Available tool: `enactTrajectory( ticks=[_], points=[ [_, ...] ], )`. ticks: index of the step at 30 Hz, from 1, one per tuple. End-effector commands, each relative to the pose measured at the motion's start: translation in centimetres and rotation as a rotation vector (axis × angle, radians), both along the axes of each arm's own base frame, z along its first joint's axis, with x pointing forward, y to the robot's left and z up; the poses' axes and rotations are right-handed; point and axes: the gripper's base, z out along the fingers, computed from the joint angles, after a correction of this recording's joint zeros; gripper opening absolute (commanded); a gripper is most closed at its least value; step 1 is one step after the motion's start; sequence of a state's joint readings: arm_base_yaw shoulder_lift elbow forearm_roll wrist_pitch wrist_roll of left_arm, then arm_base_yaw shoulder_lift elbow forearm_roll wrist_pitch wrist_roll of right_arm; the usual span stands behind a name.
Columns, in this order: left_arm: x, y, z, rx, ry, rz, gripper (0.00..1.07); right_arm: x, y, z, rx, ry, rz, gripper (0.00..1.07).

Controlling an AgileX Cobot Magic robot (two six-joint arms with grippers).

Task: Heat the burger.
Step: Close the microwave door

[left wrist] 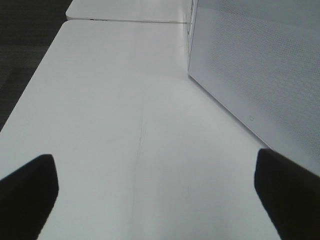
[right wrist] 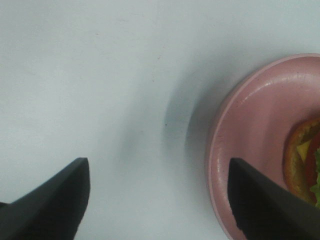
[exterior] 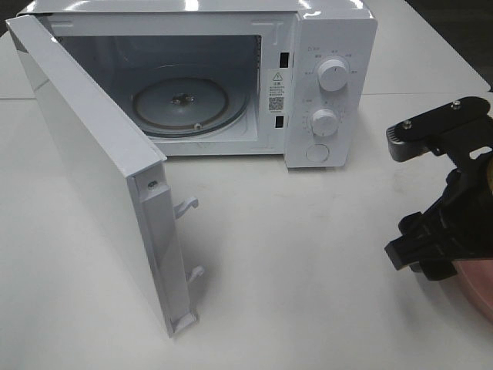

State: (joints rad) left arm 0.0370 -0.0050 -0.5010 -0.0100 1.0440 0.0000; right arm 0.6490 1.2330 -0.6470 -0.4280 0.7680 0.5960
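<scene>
The microwave (exterior: 231, 77) stood on the desk (exterior: 293, 270) with its door (exterior: 92, 169) swung wide and the glass turntable (exterior: 181, 104) bare, while the burger (right wrist: 305, 162) sat on the pink plate (right wrist: 250, 150) at the desk's right edge. The right hand (right wrist: 160, 200) hovered with its fingers spread, one finger over the plate's rim and gripping nothing; the left hand (left wrist: 155, 195) hung released beside the microwave's open door. A pinch on the rim alone might tilt the plate and slide the tall burger off.
</scene>
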Motion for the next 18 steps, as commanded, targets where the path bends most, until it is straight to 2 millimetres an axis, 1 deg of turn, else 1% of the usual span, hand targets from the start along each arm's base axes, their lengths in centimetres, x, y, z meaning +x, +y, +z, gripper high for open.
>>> enactTrajectory(
  ticks=[1, 2, 3, 5, 8, 9, 11, 13, 16, 17, 18],
  points=[
    [-0.3, 0.0, 0.0, -0.001, -0.03, 0.001, 1.0, -0.3, -0.1, 0.6, 0.028, -0.009, 0.017, 0.77],
    [-0.3, 0.0, 0.0, -0.001, -0.03, 0.001, 1.0, -0.9, -0.2, 1.3, 0.068, -0.019, 0.034, 0.76],
    [-0.3, 0.0, 0.0, -0.001, -0.03, 0.001, 1.0, -0.9, -0.2, 1.3, 0.068, -0.019, 0.034, 0.76],
    [-0.3, 0.0, 0.0, -0.001, -0.03, 0.001, 1.0, -1.7, -0.3, 2.2, 0.117, -0.03, 0.067, 0.76],
    [-0.3, 0.0, 0.0, -0.001, -0.03, 0.001, 1.0, -2.2, -0.4, 2.8, 0.149, -0.036, 0.09, 0.76],
    [-0.3, 0.0, 0.0, -0.001, -0.03, 0.001, 1.0, -2.8, -0.6, 3.4, 0.176, -0.043, 0.116, 0.76],
    [-0.3, 0.0, 0.0, -0.001, -0.03, 0.001, 1.0, -3.2, -0.7, 3.6, 0.183, -0.042, 0.131, 0.76],
    [-0.3, 0.0, 0.0, -0.001, -0.03, 0.001, 1.0, -4.4, -1.5, 4.4, 0.18, -0.028, 0.164, 0.76],
    [-0.3, 0.0, 0.0, -0.001, -0.03, 0.001, 1.0, -4.8, -1.7, 4.6, 0.182, -0.026, 0.171, 0.76],
    [-0.3, 0.0, 0.0, -0.001, -0.03, 0.001, 1.0, -5.6, -2.2, 4.9, 0.181, -0.009, 0.189, 0.76],
    [-0.3, 0.0, 0.0, -0.001, -0.03, 0.001, 1.0, -6.0, -2.4, 5.1, 0.178, 0.0, 0.195, 0.76]
  ],
)
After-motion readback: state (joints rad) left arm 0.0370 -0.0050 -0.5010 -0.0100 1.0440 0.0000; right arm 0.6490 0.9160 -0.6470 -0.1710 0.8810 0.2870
